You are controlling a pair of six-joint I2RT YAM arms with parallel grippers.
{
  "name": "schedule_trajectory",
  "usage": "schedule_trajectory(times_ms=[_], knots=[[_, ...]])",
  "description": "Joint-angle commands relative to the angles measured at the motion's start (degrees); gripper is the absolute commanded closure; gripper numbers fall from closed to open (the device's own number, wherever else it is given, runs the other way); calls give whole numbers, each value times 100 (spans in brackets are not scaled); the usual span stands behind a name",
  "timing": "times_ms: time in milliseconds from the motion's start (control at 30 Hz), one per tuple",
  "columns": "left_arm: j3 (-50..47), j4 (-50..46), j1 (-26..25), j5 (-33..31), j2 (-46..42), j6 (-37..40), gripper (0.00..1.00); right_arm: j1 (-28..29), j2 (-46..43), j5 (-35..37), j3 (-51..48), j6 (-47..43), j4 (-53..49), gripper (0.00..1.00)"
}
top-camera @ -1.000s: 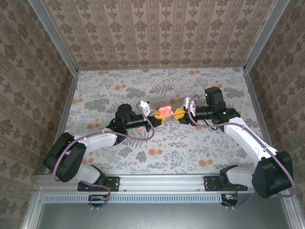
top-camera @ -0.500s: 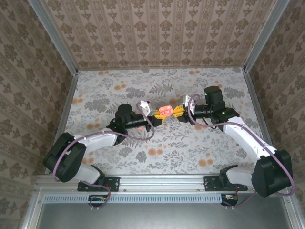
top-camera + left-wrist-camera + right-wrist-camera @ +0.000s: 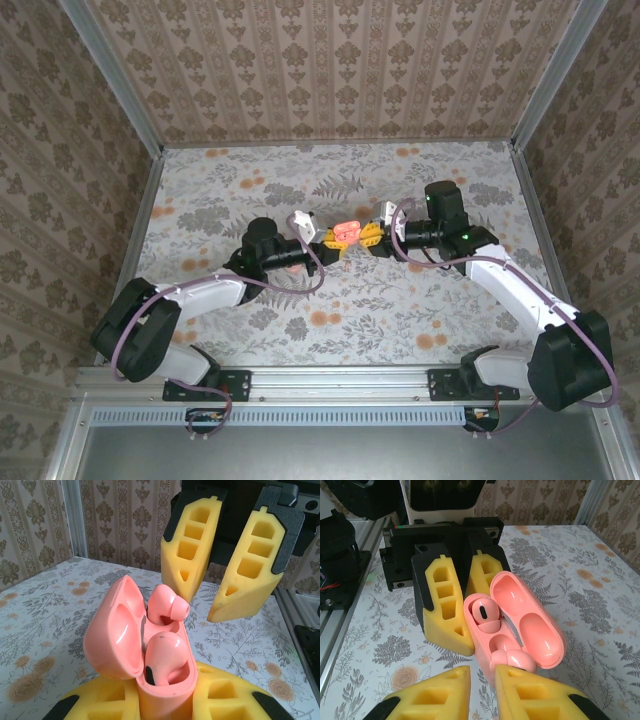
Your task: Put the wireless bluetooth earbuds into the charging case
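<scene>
Salmon pink on the glossy plastic clamshell charging case (image 3: 112, 635) and its two rounded plastic earbuds (image 3: 165, 652). Under the case, pale tablecloth (image 3: 40, 610) with grey leaves, orange flowers.

The left gripper (image 3: 165, 711) is clamping the base of the charging case (image 3: 167, 692) between its yellow fingers (image 3: 97, 702). The lid (image 3: 112, 630) is standing open, hinged toward the left. The near earbud (image 3: 165, 652) is sitting in its socket. The far earbud (image 3: 167, 605) is resting tilted, its tip projecting above the case rim. The right gripper (image 3: 206, 600) is hanging just beyond the far earbud, jaws apart, above the floral table (image 3: 45, 610).
</scene>
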Motion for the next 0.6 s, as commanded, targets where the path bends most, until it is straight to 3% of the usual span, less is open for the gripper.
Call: schedule_trajectory(times_ms=[0, 567], knots=[[213, 194, -97, 197, -67, 74, 84, 47, 101, 37, -26, 93, 149, 79], [222, 172, -128, 230, -69, 109, 84, 151, 292, 104, 127, 114, 262, 78]])
